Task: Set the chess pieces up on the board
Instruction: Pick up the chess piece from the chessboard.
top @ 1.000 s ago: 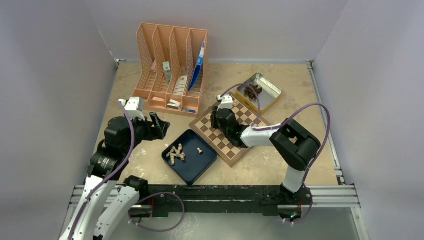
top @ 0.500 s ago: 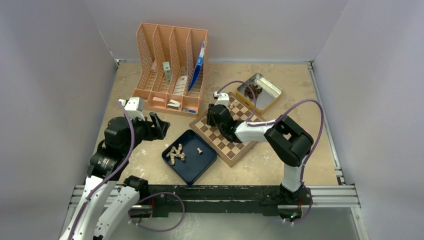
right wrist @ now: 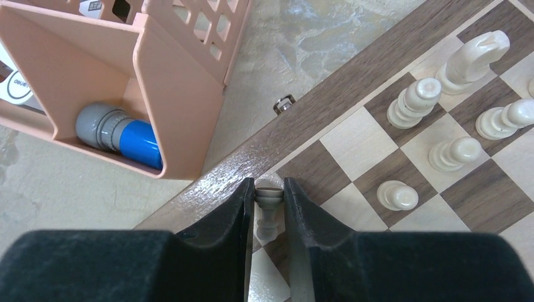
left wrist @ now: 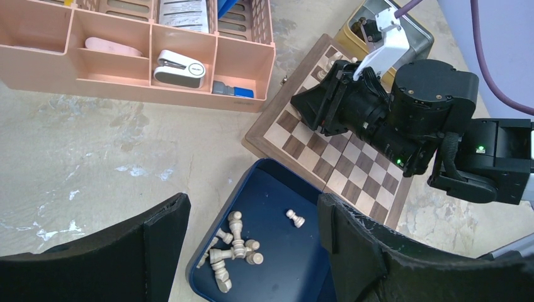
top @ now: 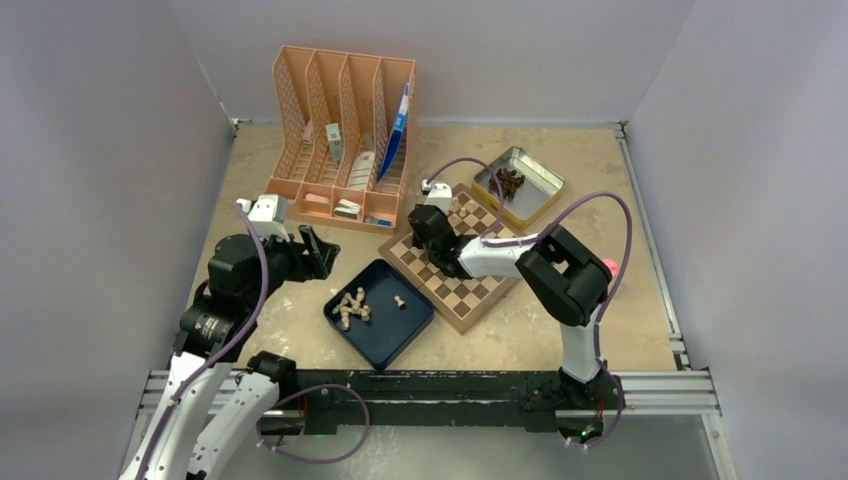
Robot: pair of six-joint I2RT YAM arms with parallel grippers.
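Seen from above, the right tool [top: 420,222] has slid left along the board [top: 466,295]. In the left wrist view, the left tool [left wrist: 249,214] stays apart, with loose pieces [left wrist: 233,245] just below it. In the right wrist view, the right tool is clamped on a piece [right wrist: 269,204] over a square at the board's edge.

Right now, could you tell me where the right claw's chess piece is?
Right wrist view: the pale wooden chess piece is pinched in the right claw over the checkered wooden board's edge by the peach plastic organiser.

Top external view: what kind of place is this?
Probably a robot lab test cell, not a home: plain pale partition walls box in a mottled beige tabletop, two black-and-white robot arms bolt to a black metal rail, and props include a peach plastic desk organizer and checkered wooden chessboard.
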